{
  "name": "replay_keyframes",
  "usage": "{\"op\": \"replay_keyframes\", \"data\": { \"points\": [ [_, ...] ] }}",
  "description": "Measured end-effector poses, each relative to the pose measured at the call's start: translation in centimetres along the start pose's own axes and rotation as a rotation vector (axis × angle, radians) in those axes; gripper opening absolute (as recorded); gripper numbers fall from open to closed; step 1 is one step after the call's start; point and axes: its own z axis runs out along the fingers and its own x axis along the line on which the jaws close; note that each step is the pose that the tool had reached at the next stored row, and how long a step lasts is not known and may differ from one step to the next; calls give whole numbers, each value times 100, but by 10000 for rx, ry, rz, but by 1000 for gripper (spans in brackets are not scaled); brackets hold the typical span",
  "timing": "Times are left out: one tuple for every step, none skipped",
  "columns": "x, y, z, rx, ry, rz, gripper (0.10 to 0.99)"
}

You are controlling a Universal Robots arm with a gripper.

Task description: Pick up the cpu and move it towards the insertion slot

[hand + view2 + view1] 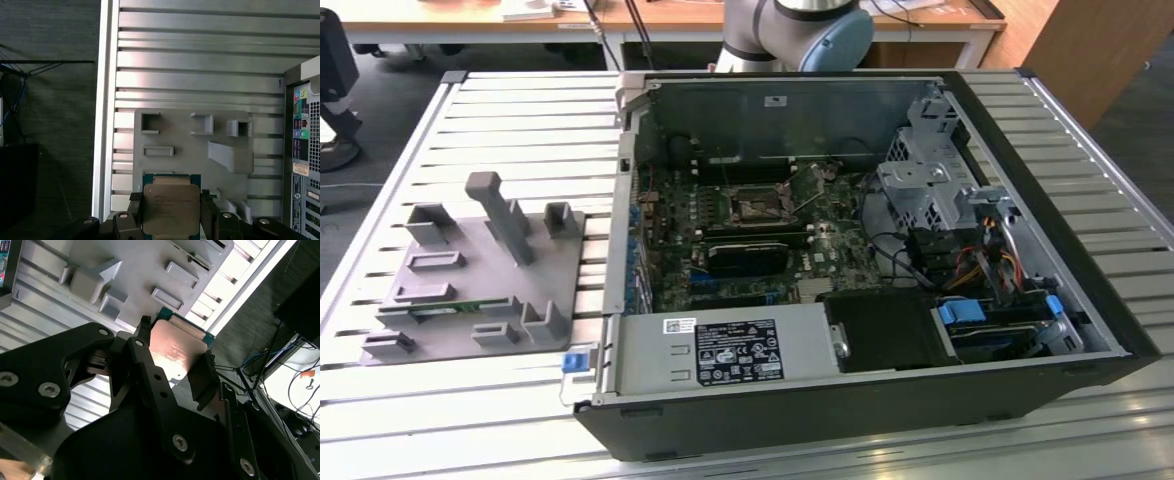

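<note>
Gripping the cpu (170,210) by opposite edges, hand (171,200) clenched on it, above grey tray (190,150)

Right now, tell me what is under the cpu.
In the first wrist view the cpu, gripped by the pincer, hangs over the grey tray; the tray part directly beneath is covered.

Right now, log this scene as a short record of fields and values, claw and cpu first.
claw: shut on the cpu, a finger on each of two opposite edges, in both wrist views
cpu: held in the claw, metal plate facing the first wrist view, grey tray behind it
grey tray: on the slatted table, at the exterior view's left of the computer case
insertion slot: on the board inside the open case, centre dark
task state: cpu gripped, not yet at the slot
</note>
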Motion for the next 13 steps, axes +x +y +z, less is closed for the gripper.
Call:
{"op": "replay_keyframes", "data": {
  "points": [
    [-9,0,0,0,0,0,545],
    [-18,0,0,0,1,0,545],
    [-25,0,0,0,0,0,545],
    [-30,1,0,0,0,1,545],
    [-36,1,0,0,1,1,545],
    [-41,1,0,0,0,0,545],
    [-46,1,0,0,1,1,545],
    [-51,1,0,0,0,0,545],
    [-56,1,0,1,1,0,545],
    [-60,1,0,0,1,0,545],
    [-61,2,1,0,-1,1,545],
    [-63,2,1,0,0,1,545],
    [-65,2,0,0,0,0,545]
  ]
}}
